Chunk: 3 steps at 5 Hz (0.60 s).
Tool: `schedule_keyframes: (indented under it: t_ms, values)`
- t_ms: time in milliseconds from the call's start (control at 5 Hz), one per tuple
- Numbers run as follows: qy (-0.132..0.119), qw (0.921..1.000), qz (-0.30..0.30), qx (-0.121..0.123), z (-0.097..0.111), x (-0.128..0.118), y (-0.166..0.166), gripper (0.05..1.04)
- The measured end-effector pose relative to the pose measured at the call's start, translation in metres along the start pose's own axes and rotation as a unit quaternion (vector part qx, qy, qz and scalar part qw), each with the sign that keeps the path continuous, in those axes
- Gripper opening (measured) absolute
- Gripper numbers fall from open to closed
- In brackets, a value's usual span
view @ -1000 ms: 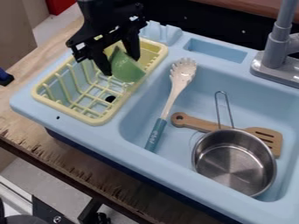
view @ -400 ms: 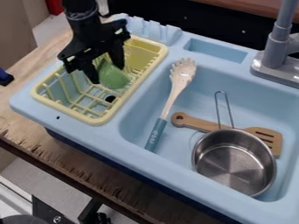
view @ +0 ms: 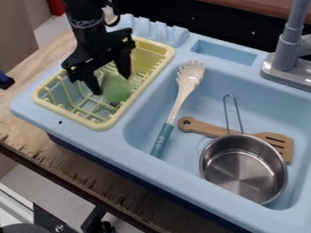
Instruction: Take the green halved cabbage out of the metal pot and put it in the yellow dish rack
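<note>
In the light-blue plastic sink (view: 139, 166) we see a round stainless-steel pot (view: 243, 175), apart from the pale-yellow plastic rack (view: 96, 124) on the sink's ledge. Over the rack hangs our black gripper (view: 112, 86); it is opening. At its tip, low in the rack, is the smooth green cup-like thing (view: 117, 93). A tilted release could topple it; a snag on the slats could wedge it.
</note>
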<state>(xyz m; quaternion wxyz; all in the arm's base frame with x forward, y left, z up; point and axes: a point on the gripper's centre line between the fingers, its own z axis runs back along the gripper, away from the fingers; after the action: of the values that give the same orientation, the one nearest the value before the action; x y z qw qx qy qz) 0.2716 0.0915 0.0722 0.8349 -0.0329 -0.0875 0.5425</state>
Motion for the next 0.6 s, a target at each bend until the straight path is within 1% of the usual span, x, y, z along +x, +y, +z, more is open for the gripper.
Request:
schedule_keyframes:
  t_ms: [200,400,600]
  values:
    - [0.019,0.9998,-0.005,0.003,0.003,-0.005,0.002,0.998]
    - [0.014,0.9999,0.005,-0.006,0.016,-0.003,-0.001,0.998]
    - [-0.012,0.9994,0.013,-0.028,0.032,-0.003,-0.008,0.998]
